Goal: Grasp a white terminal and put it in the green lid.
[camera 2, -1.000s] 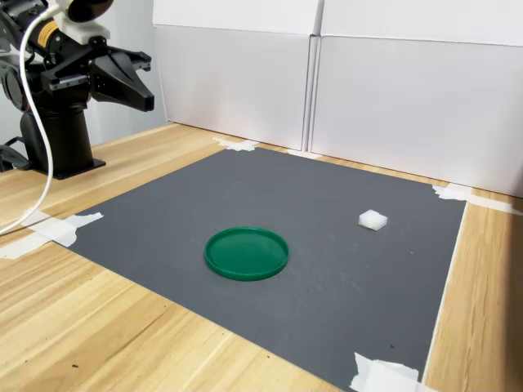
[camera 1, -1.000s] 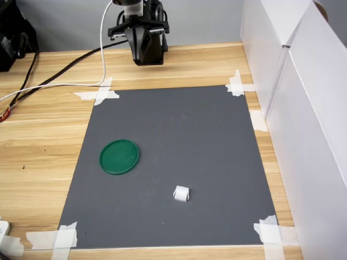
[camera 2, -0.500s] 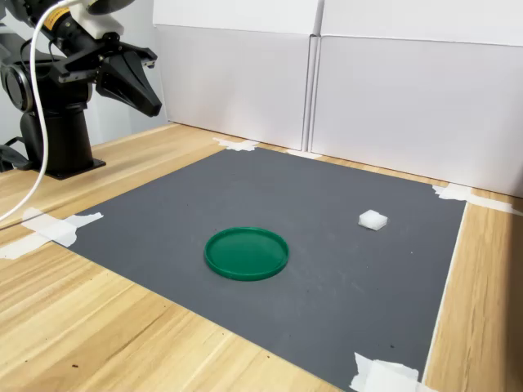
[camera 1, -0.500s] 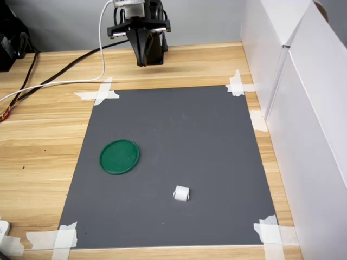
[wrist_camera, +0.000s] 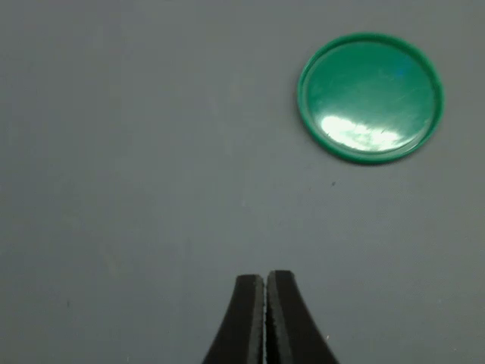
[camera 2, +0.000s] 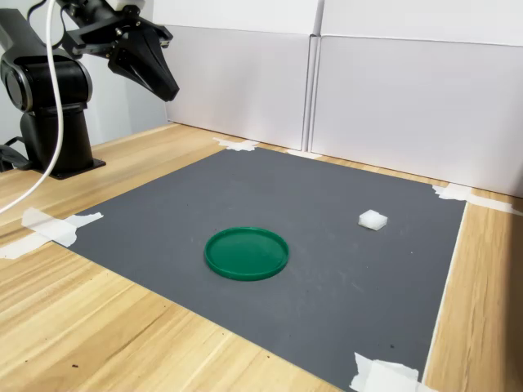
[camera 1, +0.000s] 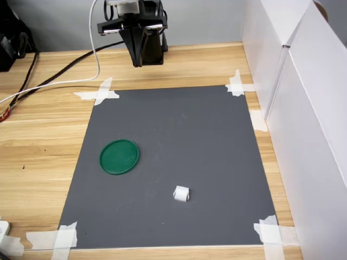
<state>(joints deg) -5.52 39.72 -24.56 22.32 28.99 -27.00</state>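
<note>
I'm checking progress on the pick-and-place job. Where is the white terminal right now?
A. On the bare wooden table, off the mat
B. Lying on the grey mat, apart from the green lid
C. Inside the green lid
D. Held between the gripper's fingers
B. In both exterior views the white terminal lies on the grey mat with bare mat between it and the green lid; the gripper is shut and holds nothing.
</note>
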